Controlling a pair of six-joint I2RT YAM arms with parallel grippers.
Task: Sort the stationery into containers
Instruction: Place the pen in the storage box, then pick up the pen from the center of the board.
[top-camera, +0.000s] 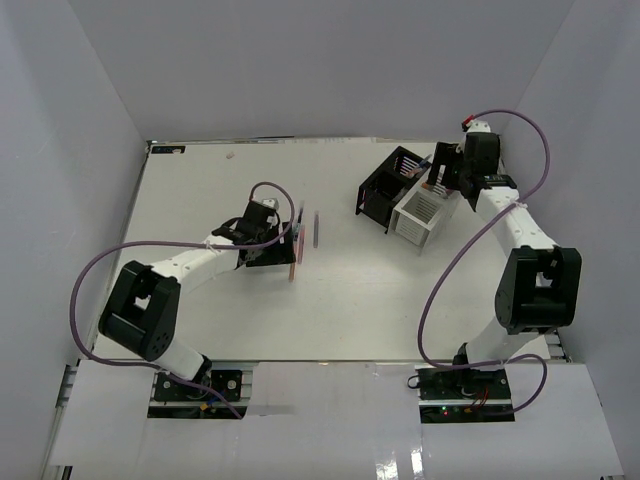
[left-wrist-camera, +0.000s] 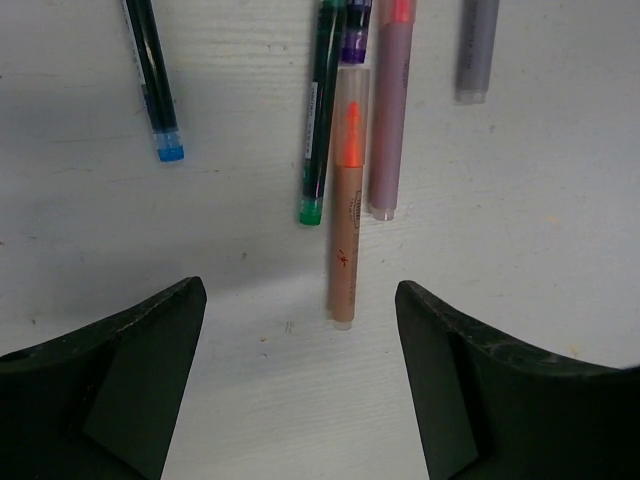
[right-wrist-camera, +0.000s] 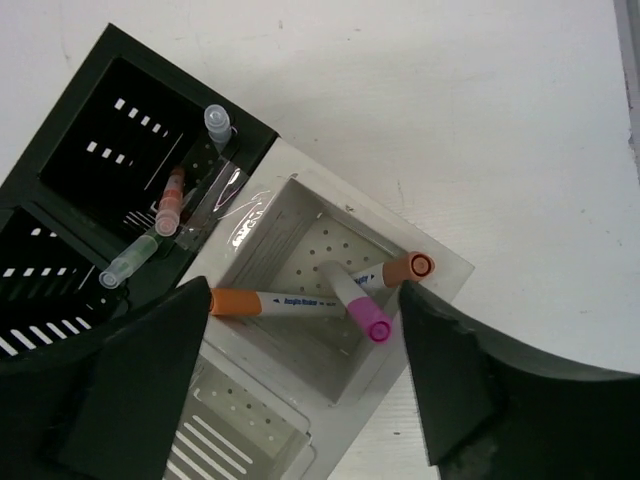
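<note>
Stationery (left-wrist-camera: 320, 110) flat on bench (left-wrist-camera: 520, 250) | clear-capped orange highlighter (left-wrist-camera: 347, 200) nearest left hand (left-wrist-camera: 300, 300), fingers apart | right hand (right-wrist-camera: 302, 292) apart, above white container (right-wrist-camera: 310, 240)

- Open table (top-camera: 380, 310) across the near middle, between the arms.
- Just beyond the left gripper (left-wrist-camera: 300, 300): orange highlighter (left-wrist-camera: 347, 200), pink marker (left-wrist-camera: 388, 110) and green pen (left-wrist-camera: 320, 110) packed side by side; blue pen (left-wrist-camera: 152, 80) apart, bare surface around it.
- Far right: black container (top-camera: 380, 190) and white container (top-camera: 420, 215) touching, right gripper (right-wrist-camera: 300, 295) above the white one.
</note>
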